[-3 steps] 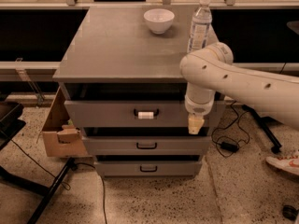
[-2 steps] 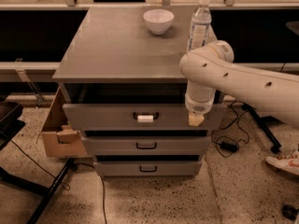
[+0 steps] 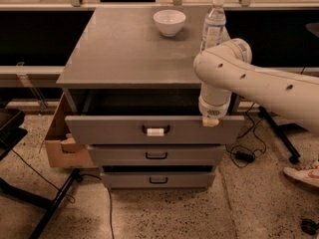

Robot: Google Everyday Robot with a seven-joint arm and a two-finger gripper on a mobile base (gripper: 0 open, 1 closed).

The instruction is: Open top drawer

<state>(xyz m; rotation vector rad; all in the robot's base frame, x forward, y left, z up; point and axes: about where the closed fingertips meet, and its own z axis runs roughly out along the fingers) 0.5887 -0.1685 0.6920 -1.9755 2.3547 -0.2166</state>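
Observation:
The top drawer [image 3: 114, 129] is the tallest grey front of the cabinet, with a black handle bearing a white tag [image 3: 155, 131]. It stands pulled out some way, leaving a dark gap under the cabinet top. My gripper [image 3: 210, 122] hangs from the white arm [image 3: 259, 81] that comes in from the right. Its cream tip is at the top edge of the drawer front near the right end, well right of the handle.
Two shallower grey drawers [image 3: 156, 155] [image 3: 158, 179] sit below, the lowest slightly out. A white bowl [image 3: 169, 22] and a water bottle [image 3: 213, 26] stand on the cabinet top [image 3: 124, 49]. A cardboard box [image 3: 62, 143] is at the left and cables [image 3: 244, 156] at the right.
The top drawer front has come further out toward the camera and the dark gap behind it is wider. The gripper tip now sits at the front's top edge instead of over its face.

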